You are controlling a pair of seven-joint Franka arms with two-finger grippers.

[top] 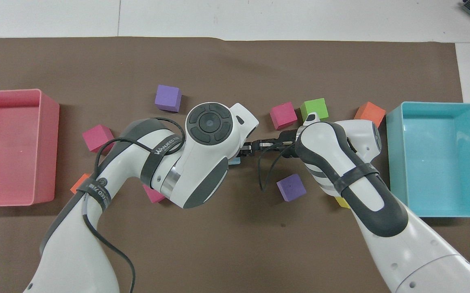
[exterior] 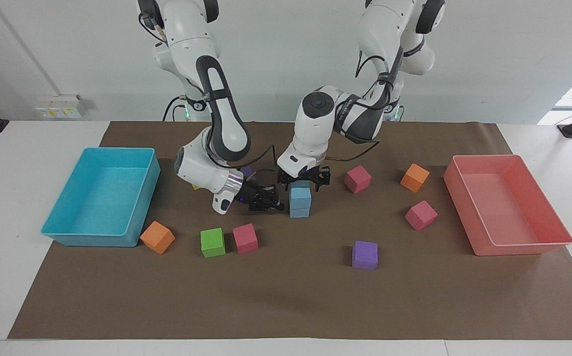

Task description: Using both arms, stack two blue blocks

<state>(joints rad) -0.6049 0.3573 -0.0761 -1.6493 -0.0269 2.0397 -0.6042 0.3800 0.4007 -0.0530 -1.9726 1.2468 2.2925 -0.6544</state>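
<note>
The two blue blocks stand stacked near the middle of the brown mat, the upper block (exterior: 300,194) squarely on the lower block (exterior: 299,212). My left gripper (exterior: 302,181) hangs just over the stack, open, one finger on each side of the upper block's top edge. My right gripper (exterior: 270,201) lies low and slanted beside the stack, toward the right arm's end, pointing at it without touching. In the overhead view the left arm hides the stack except for a blue sliver (top: 235,160), and the right gripper (top: 259,144) shows next to it.
A turquoise tray (exterior: 93,240) stands at the right arm's end, a pink tray (exterior: 523,245) at the left arm's end. Loose cubes lie around: orange (exterior: 157,237), green (exterior: 213,242), pink (exterior: 245,238), purple (exterior: 364,255), pink (exterior: 420,215), orange (exterior: 414,177), pink (exterior: 357,179).
</note>
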